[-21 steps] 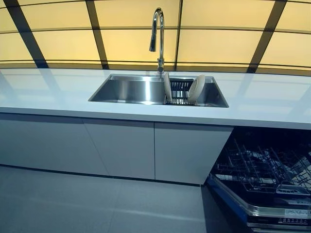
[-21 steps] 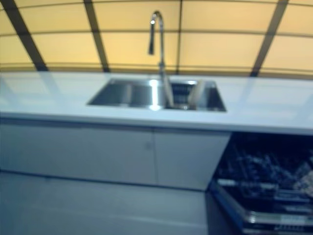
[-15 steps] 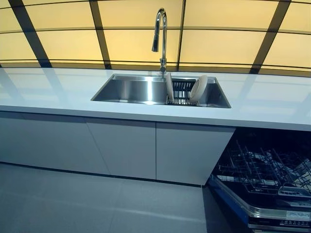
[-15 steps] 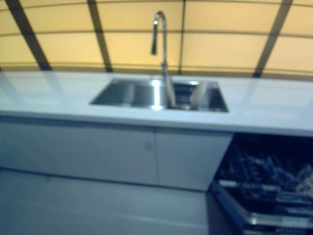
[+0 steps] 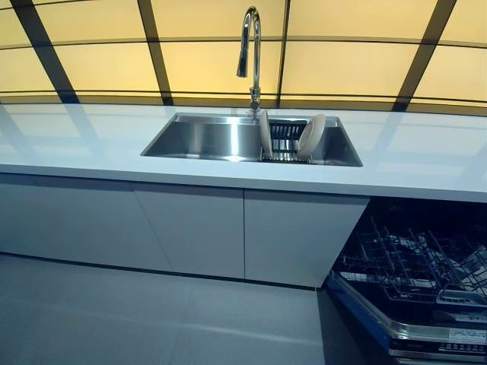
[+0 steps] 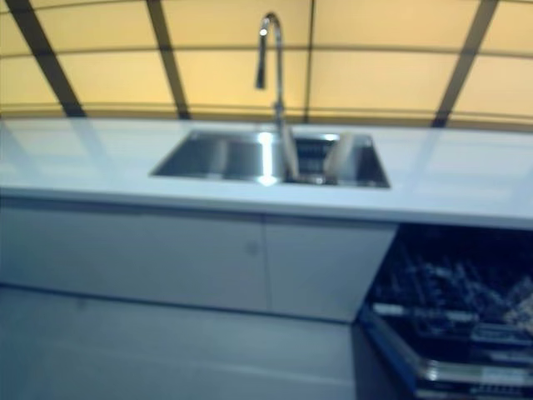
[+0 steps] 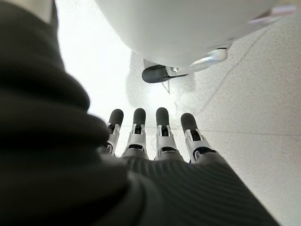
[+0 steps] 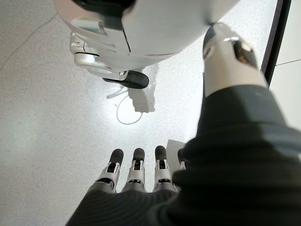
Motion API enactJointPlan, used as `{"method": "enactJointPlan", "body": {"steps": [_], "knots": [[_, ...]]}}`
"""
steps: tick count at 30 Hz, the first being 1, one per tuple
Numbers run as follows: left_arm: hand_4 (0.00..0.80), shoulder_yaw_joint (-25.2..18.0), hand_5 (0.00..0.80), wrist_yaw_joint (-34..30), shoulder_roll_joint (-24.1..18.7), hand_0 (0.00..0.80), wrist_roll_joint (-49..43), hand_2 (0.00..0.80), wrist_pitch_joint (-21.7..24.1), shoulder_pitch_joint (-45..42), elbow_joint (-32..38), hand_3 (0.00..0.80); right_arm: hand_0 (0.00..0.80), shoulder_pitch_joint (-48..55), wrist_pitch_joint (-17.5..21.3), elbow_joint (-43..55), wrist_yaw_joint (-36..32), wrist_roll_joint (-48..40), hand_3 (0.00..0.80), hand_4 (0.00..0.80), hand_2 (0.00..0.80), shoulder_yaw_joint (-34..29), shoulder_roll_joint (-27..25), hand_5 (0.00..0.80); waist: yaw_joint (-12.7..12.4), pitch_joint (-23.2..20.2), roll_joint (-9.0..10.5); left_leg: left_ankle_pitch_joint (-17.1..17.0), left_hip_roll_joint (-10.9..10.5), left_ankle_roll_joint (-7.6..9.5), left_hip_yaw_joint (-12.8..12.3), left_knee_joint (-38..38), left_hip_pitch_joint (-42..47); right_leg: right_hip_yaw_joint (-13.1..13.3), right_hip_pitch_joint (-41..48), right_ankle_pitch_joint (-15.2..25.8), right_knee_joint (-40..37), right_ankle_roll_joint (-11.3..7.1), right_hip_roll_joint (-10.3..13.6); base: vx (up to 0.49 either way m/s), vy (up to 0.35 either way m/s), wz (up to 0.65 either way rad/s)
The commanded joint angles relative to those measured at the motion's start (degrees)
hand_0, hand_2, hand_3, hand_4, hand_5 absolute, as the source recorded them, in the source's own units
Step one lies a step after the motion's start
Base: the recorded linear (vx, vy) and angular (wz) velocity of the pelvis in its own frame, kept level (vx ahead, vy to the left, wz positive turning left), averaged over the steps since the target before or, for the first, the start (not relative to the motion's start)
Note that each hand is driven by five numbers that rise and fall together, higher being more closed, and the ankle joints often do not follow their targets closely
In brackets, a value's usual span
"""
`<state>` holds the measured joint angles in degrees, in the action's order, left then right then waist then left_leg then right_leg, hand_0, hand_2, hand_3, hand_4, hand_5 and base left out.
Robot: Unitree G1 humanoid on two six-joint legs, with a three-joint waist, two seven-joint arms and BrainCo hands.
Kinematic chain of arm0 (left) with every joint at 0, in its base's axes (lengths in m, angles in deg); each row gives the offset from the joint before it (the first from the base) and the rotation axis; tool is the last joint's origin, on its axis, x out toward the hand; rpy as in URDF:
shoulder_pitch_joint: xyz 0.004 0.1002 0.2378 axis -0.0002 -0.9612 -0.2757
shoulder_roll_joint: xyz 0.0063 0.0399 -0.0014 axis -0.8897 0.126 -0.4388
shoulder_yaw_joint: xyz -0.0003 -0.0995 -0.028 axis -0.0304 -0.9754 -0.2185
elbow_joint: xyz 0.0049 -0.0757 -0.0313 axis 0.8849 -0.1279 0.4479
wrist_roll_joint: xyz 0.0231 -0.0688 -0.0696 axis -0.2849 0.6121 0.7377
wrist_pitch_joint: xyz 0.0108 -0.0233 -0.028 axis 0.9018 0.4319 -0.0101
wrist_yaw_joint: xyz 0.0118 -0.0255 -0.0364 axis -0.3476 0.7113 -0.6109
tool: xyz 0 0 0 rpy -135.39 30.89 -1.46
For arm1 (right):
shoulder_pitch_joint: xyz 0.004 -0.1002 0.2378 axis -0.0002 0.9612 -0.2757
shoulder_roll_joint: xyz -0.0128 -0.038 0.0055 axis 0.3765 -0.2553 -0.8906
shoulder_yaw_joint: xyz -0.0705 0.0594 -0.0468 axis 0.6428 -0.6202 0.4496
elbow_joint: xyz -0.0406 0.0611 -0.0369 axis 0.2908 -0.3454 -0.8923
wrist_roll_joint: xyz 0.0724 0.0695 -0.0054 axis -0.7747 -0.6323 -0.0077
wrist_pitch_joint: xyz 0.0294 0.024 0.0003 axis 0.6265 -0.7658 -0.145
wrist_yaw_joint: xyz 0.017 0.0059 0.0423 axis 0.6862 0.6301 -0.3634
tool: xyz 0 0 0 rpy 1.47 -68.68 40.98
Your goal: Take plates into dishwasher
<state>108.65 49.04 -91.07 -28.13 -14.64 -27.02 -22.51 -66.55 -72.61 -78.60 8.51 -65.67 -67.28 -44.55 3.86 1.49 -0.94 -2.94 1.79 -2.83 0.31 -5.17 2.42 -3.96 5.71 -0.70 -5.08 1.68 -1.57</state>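
Two pale plates stand on edge in a black rack (image 5: 283, 143) inside the steel sink (image 5: 205, 141): one thin plate (image 5: 263, 134) at the rack's left, one rounder plate (image 5: 311, 136) leaning at its right. The open dishwasher (image 5: 415, 277) is at the lower right, its wire rack pulled out under the counter. Neither hand shows in the eye views. My left hand (image 7: 157, 136) hangs over the floor with straight fingers and holds nothing. My right hand (image 8: 136, 172) also points down at the floor, fingers straight and empty.
A tall chrome tap (image 5: 249, 49) rises behind the sink. The white counter (image 5: 426, 163) runs the full width, with grey cabinet doors (image 5: 190, 232) below. Grey floor (image 5: 152, 319) lies between me and the cabinets. The dishwasher door (image 5: 396, 331) juts out low at the right.
The whole picture has shifted slightly, so the camera has moved. The plates, sink and dishwasher have not moved.
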Motion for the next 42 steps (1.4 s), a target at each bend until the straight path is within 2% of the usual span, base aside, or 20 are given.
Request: {"method": "enactJointPlan", "body": {"steps": [1, 13, 17, 22, 25, 26, 28, 29, 30, 32, 33, 34, 35, 36, 37, 39, 41, 42], "knots": [[0.0, 0.6, 0.0, 0.0, 1.1, 0.0, -2.5, 0.0, 0.0, 4.0, -2.4, 0.0, 0.0, -2.5, -1.3, 0.3, -0.7, 0.5, 0.0, 0.0, 0.0, 0.7, 0.2, 0.0, 0.2, 1.7, 0.33, 4.4, -5.7, 6.64, -0.5, 0.2, 2.3, 1.2, -2.2, -1.7, 3.5, -1.39, -2.2, 0.0, 0.0, 0.0], [0.0, 0.0, 0.0, -0.1, 1.5, 0.0, -4.6, 0.0, 0.7, 3.7, -2.6, 0.0, 0.0, -3.2, -3.0, -0.6, 0.2, 0.1, 0.0, 0.0, 0.0, 1.3, 0.7, 0.0, -0.2, 2.0, -0.31, 4.2, -5.7, 6.41, -0.2, 0.2, 2.1, 0.6, -2.1, -1.8, 3.2, -1.29, -1.9, 0.0, 0.0, 0.0], [0.0, 0.7, 0.0, 0.7, 1.6, 0.0, -4.0, 0.0, 1.3, 4.1, -2.1, 0.0, 0.0, -3.9, -3.3, -0.3, 0.2, -0.1, 0.0, 0.0, 0.0, 1.2, 0.3, 0.0, -0.1, 2.4, -0.71, 4.1, -5.5, 6.45, -0.2, 0.2, 2.1, 0.6, -2.6, -2.2, 4.3, -1.19, -1.9, 0.0, 0.0, 0.0], [0.0, -0.5, 0.0, 2.4, 1.5, 0.0, -1.4, 0.0, 2.0, 4.3, -1.9, 0.0, 0.0, -4.1, -3.4, -0.3, 0.9, -0.6, 0.0, 0.0, 0.0, 1.3, 0.7, 0.0, 0.0, 2.9, -0.55, 4.2, -5.2, 6.57, -0.3, 0.8, 2.6, 1.2, -3.3, -4.1, 7.4, -0.37, -2.4, 0.006, -0.03, 0.0], [0.0, -1.8, 0.0, 4.2, 1.8, 0.0, 2.3, 0.0, 2.1, 4.3, -1.7, 0.0, 0.0, -4.2, -3.6, -0.2, 1.1, -2.0, 0.0, 0.0, 0.0, 1.2, 0.5, 0.0, 0.0, 4.1, 0.75, 6.7, -4.9, 6.08, -1.4, 10.1, -1.0, 1.1, -4.2, -4.6, 9.5, 0.69, -1.6, -0.028, -0.077, 0.03], [0.0, -2.9, 0.0, 5.1, 2.0, 0.0, 4.5, 0.0, 2.8, 4.2, -1.9, 0.0, 0.0, -4.1, -3.4, -0.1, 0.7, -1.8, 0.0, 0.0, 0.0, 1.0, 0.1, 0.0, -0.2, 5.2, 1.68, 7.8, -4.8, 5.64, -1.9, 18.9, -5.3, 1.2, -4.1, -4.5, 9.8, 1.47, -1.2, -0.033, -0.074, 0.12], [0.0, -4.1, 0.0, 4.9, 2.5, 0.0, 6.2, 0.0, 2.7, 3.8, -2.3, 0.0, 0.0, -3.9, -3.2, -0.1, 0.3, -1.0, 0.0, 0.0, 0.0, 1.0, -0.2, 0.0, -0.5, 6.3, 1.94, 6.8, -4.4, 5.42, -2.7, 28.0, -10.7, 1.0, -4.2, -4.5, 10.4, 2.27, -1.3, -0.029, -0.063, 0.36], [0.0, -4.6, 0.0, 4.6, 2.6, 0.0, 6.5, 0.0, 2.5, 3.7, -2.4, 0.0, 0.0, -3.8, -3.3, -0.1, 0.3, -0.7, 0.0, 0.0, 0.0, 0.9, -0.3, 0.0, -0.4, 6.8, 1.91, 5.3, -4.0, 4.98, -3.4, 29.6, -12.8, 0.9, -4.2, -4.4, 10.5, 2.49, -1.5, 0.011, -0.052, 0.35], [0.0, -5.3, 0.0, 4.5, 2.9, 0.0, 6.3, 0.0, 3.0, 3.4, -2.8, 0.0, 0.0, -3.5, -2.9, -0.6, 0.6, -1.0, 0.0, 0.0, 0.0, 0.6, -0.6, 0.0, -0.4, 7.7, 1.42, 1.8, -3.8, 3.57, -4.4, 27.1, -15.5, 0.6, -3.7, -4.2, 10.7, 2.44, -2.2, 0.086, -0.016, 0.2], [0.0, -5.6, 0.0, 4.5, 3.2, 0.0, 6.7, 0.0, 3.6, 2.7, -3.4, 0.0, 0.0, -3.5, -2.1, -1.3, 0.4, -0.6, 0.0, 0.0, 0.0, 0.0, -0.6, 0.0, -0.5, 8.6, 0.34, -3.9, -4.7, 1.9, -3.9, 16.7, -15.8, 0.8, -2.3, -4.4, 10.9, 2.11, -3.3, 0.186, 0.029, 0.18], [0.0, -5.6, 0.0, 4.8, 3.3, 0.0, 7.1, 0.0, 4.0, 2.4, -3.7, 0.0, 0.0, -3.4, -1.7, -1.5, 0.3, -0.3, 0.0, 0.0, 0.0, -0.3, -0.6, 0.0, -0.6, 8.7, -0.17, -6.5, -5.3, 1.35, -2.4, 12.4, -16.1, 1.2, -1.7, -4.8, 11.1, 2.01, -3.9, 0.272, 0.052, 0.15], [0.0, -5.7, 0.0, 5.1, 3.4, 0.0, 7.4, 0.0, 4.3, 1.9, -3.8, 0.0, 0.0, -3.2, -1.2, -1.8, 0.2, -0.6, 0.0, 0.0, 0.0, -0.3, -0.7, 0.0, -0.8, 8.7, -0.85, -8.7, -6.0, 0.79, 0.3, 7.1, -16.3, 2.2, -1.0, -5.6, 11.7, 1.89, -4.7, 0.322, 0.057, 0.13], [0.0, -5.9, 0.0, 5.3, 3.5, 0.0, 7.6, 0.0, 4.5, 1.5, -3.9, 0.0, 0.0, -3.0, -0.9, -1.9, 0.1, -1.0, 0.0, 0.0, 0.0, -0.3, -0.8, 0.0, -1.1, 8.5, -1.21, -9.4, -6.5, 0.61, 2.1, 4.7, -16.4, 3.0, -0.4, -6.1, 11.9, 1.85, -5.0, 0.346, 0.072, 0.11], [0.0, -6.1, 0.0, 5.5, 3.6, 0.0, 8.1, 0.0, 4.9, 1.4, -4.1, 0.0, 0.0, -3.0, -0.6, -2.0, -0.2, -0.9, 0.0, 0.0, 0.0, -0.6, -0.9, 0.0, -1.4, 8.2, -1.46, -9.2, -7.1, 0.87, 4.1, 4.1, -16.7, 3.8, 0.0, -6.8, 12.5, 1.82, -5.1, 0.365, 0.096, -0.04], [0.0, -6.7, 0.0, 5.7, 3.5, 0.0, 8.1, 0.0, 4.5, 1.3, -3.7, 0.0, 0.0, -3.1, -0.5, -2.2, -0.1, -1.1, 0.0, 0.0, 0.0, -0.6, -0.9, 0.0, -1.5, 7.7, -1.56, -6.2, -7.1, 1.97, 3.7, 2.4, -15.4, 5.0, 0.3, -7.6, 13.0, 1.47, -4.9, 0.381, 0.114, -0.26], [0.0, -6.8, 0.0, 5.4, 3.2, 0.0, 7.4, 0.0, 4.6, 1.8, -3.8, 0.0, 0.0, -3.1, 0.2, -2.6, 0.2, -1.0, 0.0, 0.0, 0.0, -1.3, -0.9, 0.0, -1.0, 6.9, -1.37, -4.4, -7.1, 3.05, 2.3, 5.0, -15.1, 6.5, 1.3, -8.8, 13.5, 1.0, -4.0, 0.389, 0.099, -0.57], [0.0, -6.6, 0.0, 5.2, 2.8, 0.0, 7.4, 0.0, 5.4, 2.0, -3.5, 0.0, 0.0, -2.7, 0.3, -2.1, -0.4, 1.3, 0.0, 0.0, 0.0, -1.5, -0.7, 0.0, -1.1, 6.4, -0.94, -2.4, -7.4, 3.88, 2.3, 7.8, -14.9, 6.3, 2.6, -9.5, 13.9, 0.44, -2.6, 0.36, 0.047, -0.59], [0.0, -6.4, 0.0, 5.3, 2.6, 0.0, 6.5, 0.0, 5.6, 2.3, -3.1, 0.0, 0.0, -2.7, 0.2, -1.7, -0.8, 2.3, 0.0, 0.0, 0.0, -1.4, -0.6, 0.0, -1.1, 6.1, -0.69, -1.4, -7.3, 4.38, 1.2, 8.9, -14.6, 5.8, 3.1, -9.7, 13.9, 0.34, -1.9, 0.359, 0.014, -0.35]]}}
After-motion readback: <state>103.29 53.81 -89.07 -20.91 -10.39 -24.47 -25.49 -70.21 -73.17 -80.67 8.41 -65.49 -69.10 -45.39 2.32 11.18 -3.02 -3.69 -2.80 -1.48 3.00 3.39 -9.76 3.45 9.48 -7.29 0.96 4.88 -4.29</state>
